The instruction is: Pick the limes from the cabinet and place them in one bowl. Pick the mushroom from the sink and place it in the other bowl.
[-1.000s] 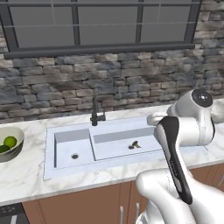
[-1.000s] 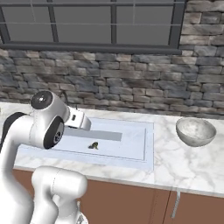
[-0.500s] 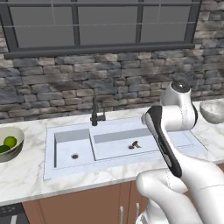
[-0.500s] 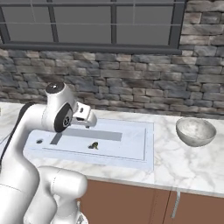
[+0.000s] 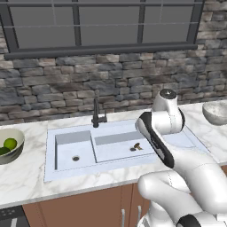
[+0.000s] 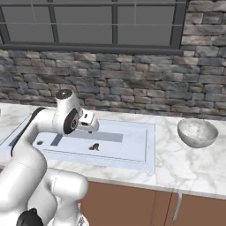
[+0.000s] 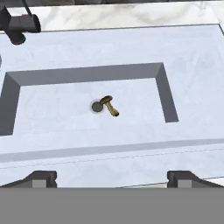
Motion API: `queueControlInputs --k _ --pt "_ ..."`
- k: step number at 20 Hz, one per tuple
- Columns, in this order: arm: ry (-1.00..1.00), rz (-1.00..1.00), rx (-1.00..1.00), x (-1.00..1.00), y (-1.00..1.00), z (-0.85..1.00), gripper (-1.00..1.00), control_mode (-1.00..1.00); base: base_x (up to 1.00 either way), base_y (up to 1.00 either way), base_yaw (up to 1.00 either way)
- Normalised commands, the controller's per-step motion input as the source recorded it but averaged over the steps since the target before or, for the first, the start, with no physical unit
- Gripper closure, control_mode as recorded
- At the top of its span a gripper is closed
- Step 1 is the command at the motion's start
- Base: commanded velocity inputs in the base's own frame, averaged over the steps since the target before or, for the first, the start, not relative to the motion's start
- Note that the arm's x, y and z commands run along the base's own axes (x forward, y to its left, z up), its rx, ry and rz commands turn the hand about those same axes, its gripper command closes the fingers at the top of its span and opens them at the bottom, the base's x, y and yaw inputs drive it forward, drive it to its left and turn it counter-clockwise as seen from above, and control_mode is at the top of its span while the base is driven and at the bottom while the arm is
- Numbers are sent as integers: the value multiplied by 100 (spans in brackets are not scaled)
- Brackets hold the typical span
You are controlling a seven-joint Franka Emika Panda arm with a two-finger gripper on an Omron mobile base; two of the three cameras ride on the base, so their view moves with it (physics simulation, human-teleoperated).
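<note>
The marble tabletop (image 5: 26,177) runs under a stone wall and a dark-framed window. Set into it is the sink (image 5: 66,133), a pale double basin with a dark faucet (image 5: 96,113) at its back edge. The white arm (image 5: 166,119) bends over the sink's right side.

At the far left of the tabletop sits the cream bowl (image 5: 17,141) with both limes (image 5: 9,143) inside it, the brighter one above the darker. At the far right sits the stone bowl (image 6: 197,132), well apart from the sink.

The mushroom (image 7: 110,105) lies on the floor of the right basin, on its side, cap toward 10 o'clock in the hand view and stem toward 4 o'clock, its cap just touching the round drain (image 7: 96,106). In the left base view it shows as a small brown shape just right of that drain.

The fingers (image 7: 113,178) stand fully spread and hold nothing. Their two dark tips show at the bottom of the hand view, far apart. The mushroom lies at 12 o'clock from the gap between them, roughly centred and well clear of both tips.
</note>
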Motion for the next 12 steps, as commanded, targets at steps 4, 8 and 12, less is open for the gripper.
queueControlInputs --k 4,8,12 --pt "4 0 0 72 0 -42 -100 -100 0 0 0" --pt "3 0 0 71 0 -40 -100 -100 0 0 0" --pt "11 2 0 39 0 -47 -100 -100 0 0 0"
